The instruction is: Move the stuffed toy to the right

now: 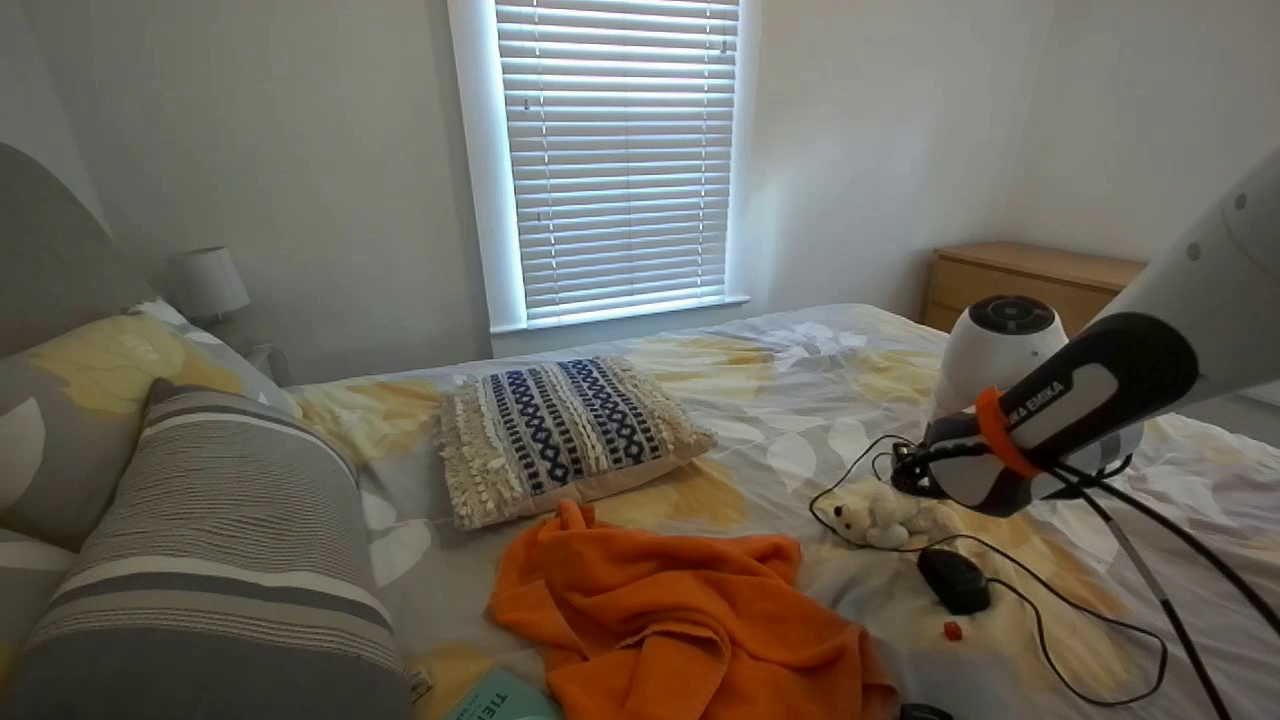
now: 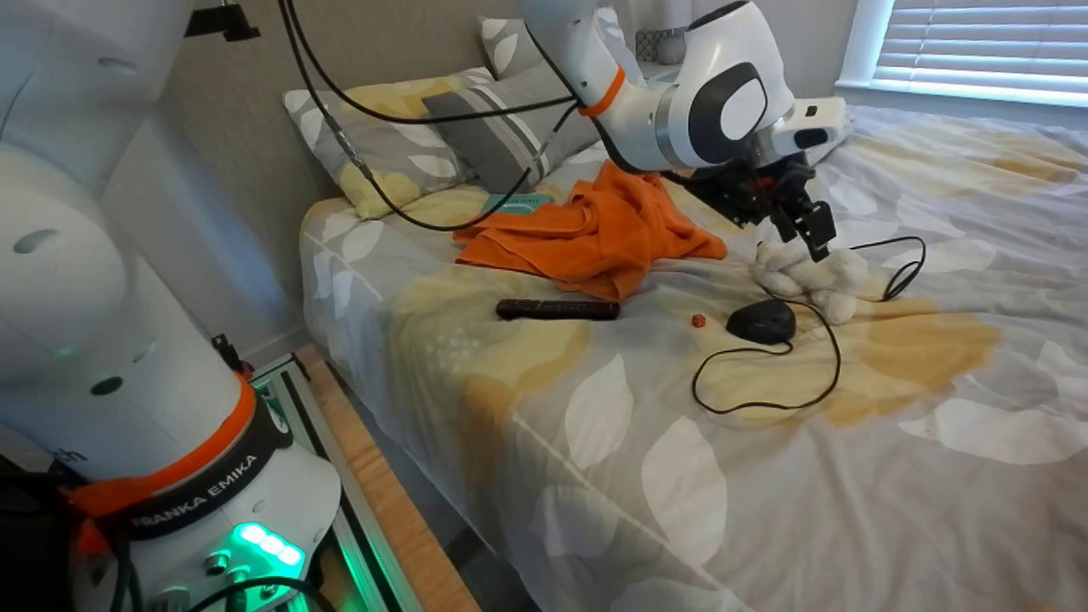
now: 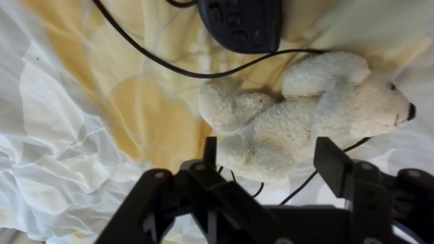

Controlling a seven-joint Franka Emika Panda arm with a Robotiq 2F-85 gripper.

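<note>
The stuffed toy is a white bear (image 1: pixel 876 517) lying on the bed, also seen in an exterior view (image 2: pixel 824 274) and in the wrist view (image 3: pixel 288 122). In the wrist view its head with a black nose points right and its legs point left. My gripper (image 3: pixel 266 149) is open, its two fingers apart with the toy's lower body and leg showing between them. In both exterior views the gripper (image 1: pixel 908 470) (image 2: pixel 814 242) hovers just above the toy. Whether a finger touches it I cannot tell. Nothing is held.
A black computer mouse (image 2: pixel 762 322) lies beside the toy, its cable (image 3: pixel 190 74) running around and behind the toy. A small red die (image 2: pixel 698 320), a black remote (image 2: pixel 557 309) and an orange cloth (image 1: pixel 690 610) lie nearby. A patterned pillow (image 1: pixel 570 430) lies farther off.
</note>
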